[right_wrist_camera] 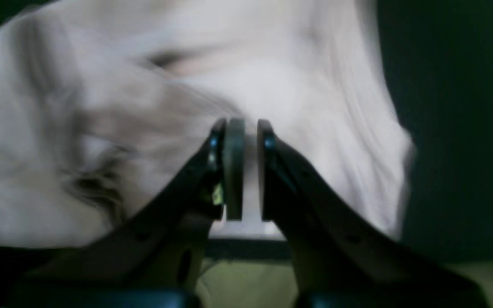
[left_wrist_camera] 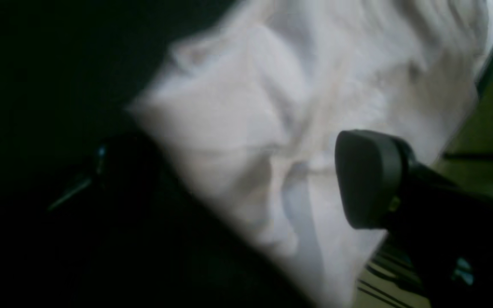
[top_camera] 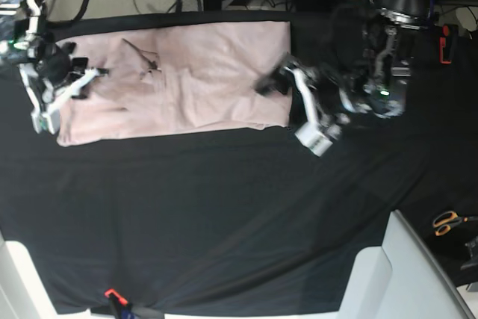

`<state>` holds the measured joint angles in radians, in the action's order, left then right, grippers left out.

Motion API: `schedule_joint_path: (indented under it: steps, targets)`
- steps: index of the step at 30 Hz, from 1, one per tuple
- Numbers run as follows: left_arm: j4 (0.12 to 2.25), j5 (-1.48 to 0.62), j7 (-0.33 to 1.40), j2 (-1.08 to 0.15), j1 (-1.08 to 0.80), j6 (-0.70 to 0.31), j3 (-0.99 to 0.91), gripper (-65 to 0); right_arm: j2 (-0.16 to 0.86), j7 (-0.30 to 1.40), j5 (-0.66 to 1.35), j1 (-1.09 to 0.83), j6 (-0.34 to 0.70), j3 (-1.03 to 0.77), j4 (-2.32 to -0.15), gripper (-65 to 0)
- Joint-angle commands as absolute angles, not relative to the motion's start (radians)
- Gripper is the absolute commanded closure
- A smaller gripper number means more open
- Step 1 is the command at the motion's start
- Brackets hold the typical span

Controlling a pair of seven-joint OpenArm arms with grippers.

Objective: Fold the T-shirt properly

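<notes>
My left gripper [top_camera: 295,106] gapes wide, empty, beside the shirt [top_camera: 194,72]; my right gripper [right_wrist_camera: 246,169] is over it, slightly open and empty.

No readable text, label, brand, number or sign appears in any of the three views. Both wrist views are blurred and show only unmarked surfaces. In the base view the items past the table's far edge and at its right edge are too small to show any lettering.
</notes>
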<state>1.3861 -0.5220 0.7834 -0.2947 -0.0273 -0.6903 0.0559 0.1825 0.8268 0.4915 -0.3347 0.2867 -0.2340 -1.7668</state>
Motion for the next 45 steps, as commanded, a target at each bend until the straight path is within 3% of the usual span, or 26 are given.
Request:
schedule_joint_path:
  steps: [1, 2, 4, 10, 12, 20, 23, 45]
  targets:
    - [1.425, -0.533, 0.78, -0.326, -0.019, -0.698, 0.012, -65.0, 0.196, 0.809, 0.519, -0.329, 0.325, -0.282, -1.785, -5.7]
    - [1.445, -0.533, 0.803, -0.338, -0.028, -0.698, -0.027, -65.0, 0.197, 0.812, 0.555, -0.32, 0.383, -0.32, -1.784, -6.5]
    - [1.501, -0.533, 0.842, -0.348, -0.044, -0.698, -0.108, -65.0, 0.197, 0.849, 0.611, -0.306, 0.464, -0.397, -1.781, -14.3]
    - [1.687, -0.532, 0.888, -0.397, -0.177, -0.698, -0.355, -65.0, 0.232, 1.067, 0.699, -0.202, 0.687, -0.587, -1.719, -58.2]
    - [1.738, -0.532, 0.888, -0.404, -0.239, -0.698, -0.412, -65.0, 0.275, 1.135, 0.7, -0.145, 0.698, -0.621, -1.616, -65.0]
    - [1.799, -0.532, 0.88, -0.4, -0.414, -0.698, -0.584, -65.0, 0.499, 1.092, 0.697, 0.076, 0.698, -0.616, -0.931, -65.0]
    - [1.799, -0.532, 0.878, -0.4, -0.429, -0.698, -0.621, -65.0, 0.538, 1.086, 0.702, 0.13, 0.698, -0.549, -0.802, -65.0]
    - [1.791, -0.532, 0.878, -0.397, -0.423, -0.698, -0.621, -65.0, 0.39, 1.208, 0.702, 0.13, 0.698, -0.504, -0.774, -65.0]
